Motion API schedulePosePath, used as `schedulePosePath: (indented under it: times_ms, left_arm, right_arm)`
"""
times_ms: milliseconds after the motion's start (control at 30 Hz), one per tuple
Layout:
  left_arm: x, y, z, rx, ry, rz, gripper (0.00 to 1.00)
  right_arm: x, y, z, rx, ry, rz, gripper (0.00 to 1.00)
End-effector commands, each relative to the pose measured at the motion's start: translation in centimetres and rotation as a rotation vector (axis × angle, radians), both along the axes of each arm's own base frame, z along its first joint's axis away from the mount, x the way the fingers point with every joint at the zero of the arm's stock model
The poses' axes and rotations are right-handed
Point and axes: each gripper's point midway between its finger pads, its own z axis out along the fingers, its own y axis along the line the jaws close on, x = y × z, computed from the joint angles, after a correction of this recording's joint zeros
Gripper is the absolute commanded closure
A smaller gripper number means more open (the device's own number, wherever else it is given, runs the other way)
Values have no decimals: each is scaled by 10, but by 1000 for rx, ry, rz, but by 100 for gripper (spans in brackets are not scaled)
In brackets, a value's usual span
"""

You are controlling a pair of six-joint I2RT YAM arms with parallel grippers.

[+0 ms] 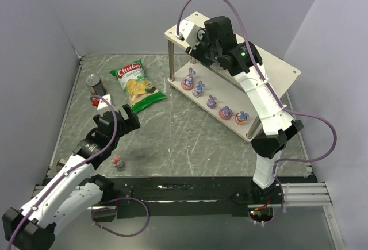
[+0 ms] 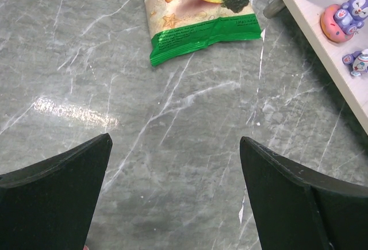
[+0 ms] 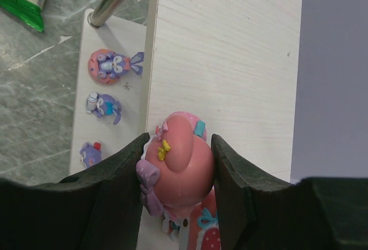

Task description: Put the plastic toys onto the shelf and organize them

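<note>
My right gripper (image 3: 179,138) is shut on a rounded pink toy (image 3: 184,169) with small bows, held over the shelf's pale top board (image 3: 230,54). Seen from above, the right gripper (image 1: 191,42) hangs at the far left end of the shelf (image 1: 276,66). Several purple bunny-eared toys (image 1: 211,102) stand in a row on the lower board (image 3: 80,129). One small pink toy (image 1: 117,161) lies on the table beside the left arm. My left gripper (image 2: 175,141) is open over bare table, nothing between its fingers.
A green chip bag (image 1: 136,85) lies at the back of the table, left of the shelf. A dark can (image 1: 92,81) stands at the far left, with a small red object (image 1: 94,98) just below it. Walls close in on both sides.
</note>
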Motion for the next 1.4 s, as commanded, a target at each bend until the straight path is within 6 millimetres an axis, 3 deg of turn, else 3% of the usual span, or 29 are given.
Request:
schedulePosePath:
  times_ms: [0,633,733,933,1367]
  left_arm:
    - [4,-4,4,-22,-23,-8,1]
    - [5,-3,3,-4,-15,-11,1]
    - [4,-3,2,-2,-11,-11,1]
    - [4,-3,1,-7,-11,-10,1]
    - [5,-4,1,-12,-13,-5,1]
  right_arm:
    - [1,4,14,34,-32,28,86]
    - [8,4,1,28,1,17,77]
    - [10,3,-1,25,2,8,74]
    - [12,1,2,32,-9,-6,57]
    - [7,5,-1,53,16,17,48]
